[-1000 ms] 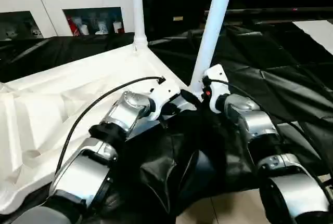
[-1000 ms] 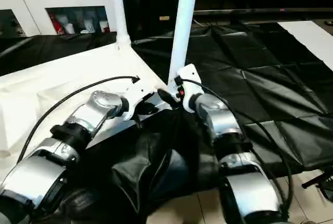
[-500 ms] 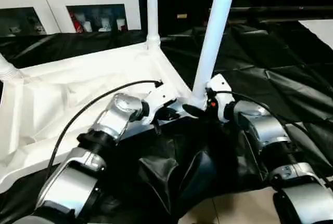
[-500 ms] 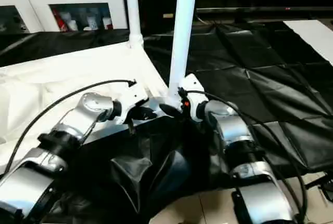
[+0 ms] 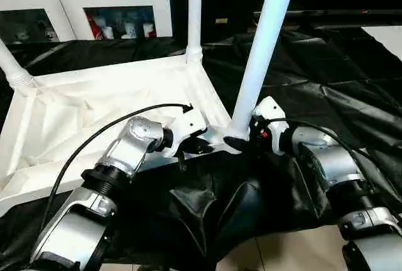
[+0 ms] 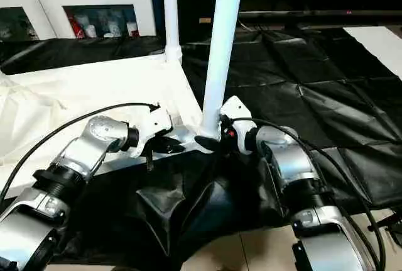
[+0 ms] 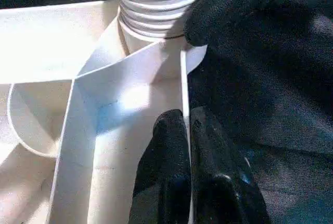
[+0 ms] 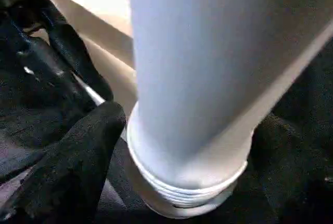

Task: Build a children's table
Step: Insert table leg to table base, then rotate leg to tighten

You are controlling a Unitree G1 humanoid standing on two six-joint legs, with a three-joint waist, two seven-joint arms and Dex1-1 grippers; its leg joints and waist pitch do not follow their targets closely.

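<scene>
So in the head camera views the white plastic rectangular tabletop (image 5: 113, 104) is lying upside down on the black plastic sheet (image 5: 326, 76), taking up the left and middle of the frame, with long white round tapered legs sticking up from its corners: one leg (image 5: 194, 13) at the far corner near top centre, another (image 5: 11, 66) at the left edge, and the nearest leg (image 5: 260, 57) rising from the near right corner socket just right of centre, leaning a bit to the right as it's going up, so its long axis is basically running bottom to top. Both arms are reaching in to that same corner from the bottom of the frame; the right gripper (image 5: 244, 140) is sitting right at the leg's base and looks like the slightly farther one, the left gripper (image 5: 196, 146) just left of it on the tabletop's edge. The left wrist view is showing the left one's black fingers (image 7: 174, 151) pinched shut on the thin white side wall (image 7: 183, 86), ribbed leg base just beyond. In the right wrist view the right one's spread wide around the leg base (image 8: 182, 182), one finger (image 8: 78, 151) beside it; can't tell if it's actually squeezing.
</scene>
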